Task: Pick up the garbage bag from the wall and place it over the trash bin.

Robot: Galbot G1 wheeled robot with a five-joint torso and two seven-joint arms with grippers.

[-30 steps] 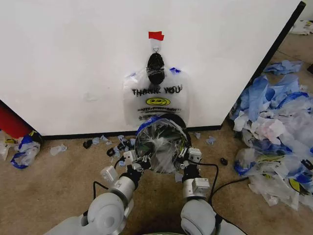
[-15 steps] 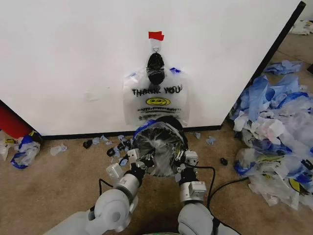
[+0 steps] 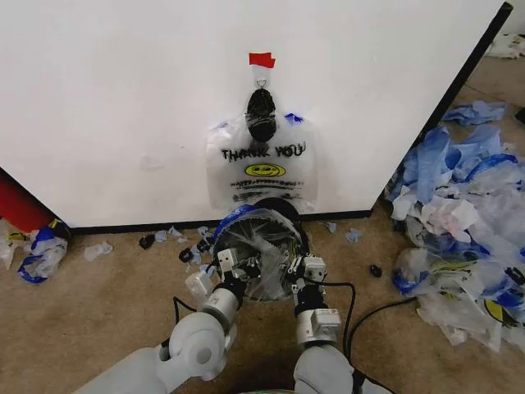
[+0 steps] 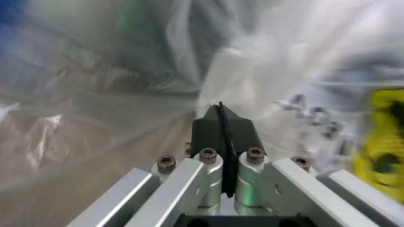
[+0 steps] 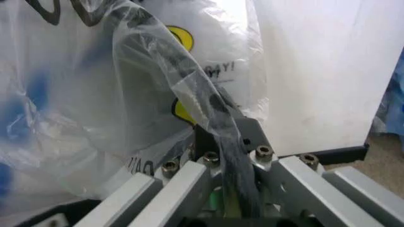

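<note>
Step in hand: judged to be the placing step; both grippers hold a clear bag stretched over the bin [image 3: 261, 246], which stands on the floor at the foot of the wall [image 3: 123, 107].
Left gripper [image 3: 232, 264]: at the bin's left rim; the left wrist view shows its black fingers [image 4: 221, 124] pressed together with clear film all around them. Pinching the film, by my reading.
Right gripper [image 3: 302, 268]: at the bin's right rim; the right wrist view shows its fingers [image 5: 222, 133] closed on a twisted strand of the bag.
Bag on the bin [image 3: 264, 253]: clear film with a blue edge, draped across the mouth and sagging inward; yellow print shows in both wrist views.
Bag on the wall [image 3: 261, 168]: a "THANK YOU" smiley bag hangs under red tape [image 3: 262, 59], directly above the bin, untouched.
Bin contents: only the plastic film can be seen inside; anything beneath is hidden.
Next move calls for: pulling the film down evenly past the rim on both sides, then releasing without dragging the light bin.
Surroundings: blue-and-white bags [image 3: 459, 222] heaped to the right, scraps along the wall base.
</note>
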